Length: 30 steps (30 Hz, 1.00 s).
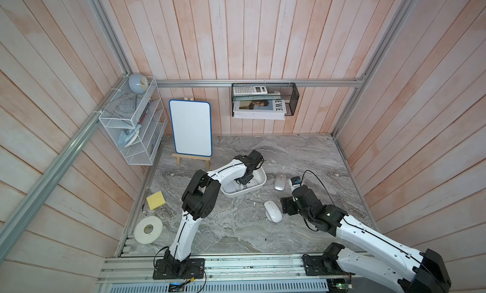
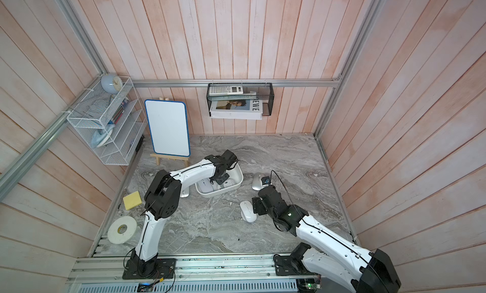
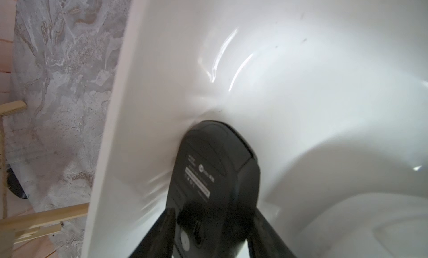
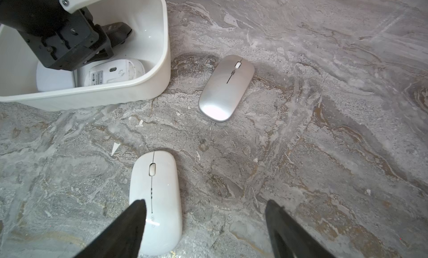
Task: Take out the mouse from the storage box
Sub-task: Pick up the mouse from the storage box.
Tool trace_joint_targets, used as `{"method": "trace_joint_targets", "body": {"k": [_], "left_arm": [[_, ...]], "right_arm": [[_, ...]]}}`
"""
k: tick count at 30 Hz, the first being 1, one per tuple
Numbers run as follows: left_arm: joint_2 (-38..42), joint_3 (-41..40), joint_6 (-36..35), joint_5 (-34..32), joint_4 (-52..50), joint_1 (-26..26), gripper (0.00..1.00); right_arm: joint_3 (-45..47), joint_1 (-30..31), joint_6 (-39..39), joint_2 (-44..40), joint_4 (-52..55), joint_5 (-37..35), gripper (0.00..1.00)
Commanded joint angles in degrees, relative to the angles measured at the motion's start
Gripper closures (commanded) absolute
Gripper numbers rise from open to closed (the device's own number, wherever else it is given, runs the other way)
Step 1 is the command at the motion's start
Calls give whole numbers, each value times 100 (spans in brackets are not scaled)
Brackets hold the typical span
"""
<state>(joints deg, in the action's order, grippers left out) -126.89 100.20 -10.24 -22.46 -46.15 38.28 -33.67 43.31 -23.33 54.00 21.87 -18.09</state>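
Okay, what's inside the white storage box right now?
In the storage box, the left gripper is open around a black mouse; an upside-down white mouse lies there too. The left arm covers much of the rest.

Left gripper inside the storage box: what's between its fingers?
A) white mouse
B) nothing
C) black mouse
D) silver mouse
C: the left wrist view shows the left gripper open around the black mouse, label side showing, inside the storage box. The silver mouse and a white mouse lie outside it on the table.
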Motion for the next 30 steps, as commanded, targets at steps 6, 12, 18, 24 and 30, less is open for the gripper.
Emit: {"method": "trace_joint_targets", "body": {"k": [6,12,18,24,30], "left_arm": [[-249,103,52,257,185,-181,31],[-397,179,71,443,97,-181,34],[-399,171,117,528,88,-196,50],[-178,132,208,558,181,-172,62],[321,86,474,620,243,-93,68]], "right_arm": [[-65,-42,16,44,24,16,15],[-74,-55,19,67,15,9,15],[-70,-62,7,59,34,16,15],[-81,-64,8,58,45,13,15],[-110,-65,1,58,76,7,16]]}}
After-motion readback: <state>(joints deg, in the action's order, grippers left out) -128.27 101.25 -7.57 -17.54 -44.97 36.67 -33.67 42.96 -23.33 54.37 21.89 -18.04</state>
